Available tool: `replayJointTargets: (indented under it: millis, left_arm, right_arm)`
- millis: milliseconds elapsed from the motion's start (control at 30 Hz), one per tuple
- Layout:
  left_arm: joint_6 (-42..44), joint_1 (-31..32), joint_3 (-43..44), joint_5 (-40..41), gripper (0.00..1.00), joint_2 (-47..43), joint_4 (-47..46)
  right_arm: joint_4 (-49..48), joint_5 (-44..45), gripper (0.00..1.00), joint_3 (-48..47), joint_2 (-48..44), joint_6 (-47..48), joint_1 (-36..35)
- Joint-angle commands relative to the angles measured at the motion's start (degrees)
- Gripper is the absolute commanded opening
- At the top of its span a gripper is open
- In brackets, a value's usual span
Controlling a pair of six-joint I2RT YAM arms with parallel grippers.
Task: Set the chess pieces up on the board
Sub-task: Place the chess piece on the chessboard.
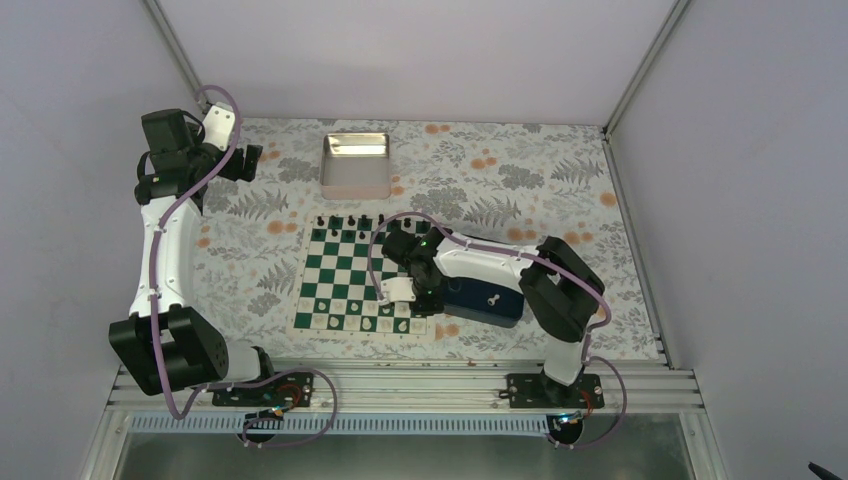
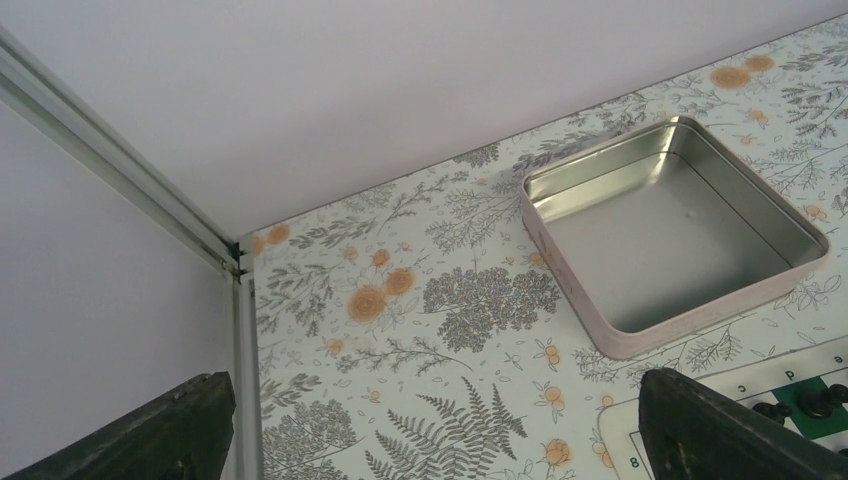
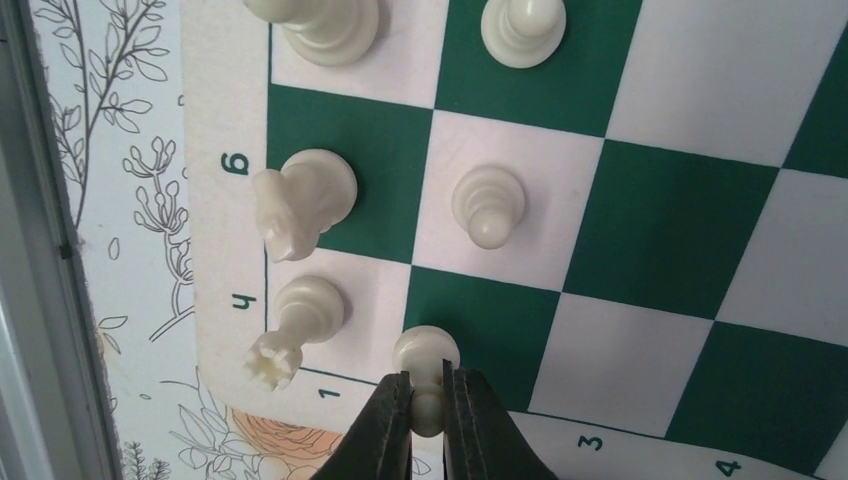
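Note:
My right gripper (image 3: 428,398) is shut on a cream pawn (image 3: 427,352) whose base sits over the dark corner-side square of the board (image 3: 640,220), beside the rook (image 3: 290,325). A knight (image 3: 300,200) and another pawn (image 3: 487,203) stand further along, with two more white pieces at the top edge. From above, the right gripper (image 1: 398,292) hovers over the near right of the board (image 1: 345,265), where white pieces line the near rows. My left gripper (image 2: 435,445) is open and holds nothing, far back left by the wall (image 1: 245,160).
A shiny metal tin (image 1: 355,165) lies open behind the board, also seen as the tin (image 2: 680,235) in the left wrist view. Black pieces (image 1: 345,220) stand along the board's far edge. A dark blue tray (image 1: 485,300) sits right of the board under the right arm.

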State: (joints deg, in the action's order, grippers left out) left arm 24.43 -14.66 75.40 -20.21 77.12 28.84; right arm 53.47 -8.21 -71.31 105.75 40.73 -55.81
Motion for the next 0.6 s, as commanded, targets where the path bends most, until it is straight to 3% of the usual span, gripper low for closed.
replayJointTargets:
  millis: [0,367,567]
  left_arm:
    - [0.4,-0.4,-0.6,-1.2,1.00,-0.6,-0.7]
    - [0.4,-0.4,-0.8,-1.1,1.00,-0.6,-1.0]
    - [0.5,-0.4,-0.7,-1.2,1.00,-0.1,-1.0]
  right_arm:
    - [-1.0,0.9,0.08,0.1,1.0,-0.4,0.0]
    - [-1.4,1.4,0.08,-0.4,2.9,0.2,0.7]
    - [-2.2,2.8,0.22,-0.7,1.8,0.1,1.0]
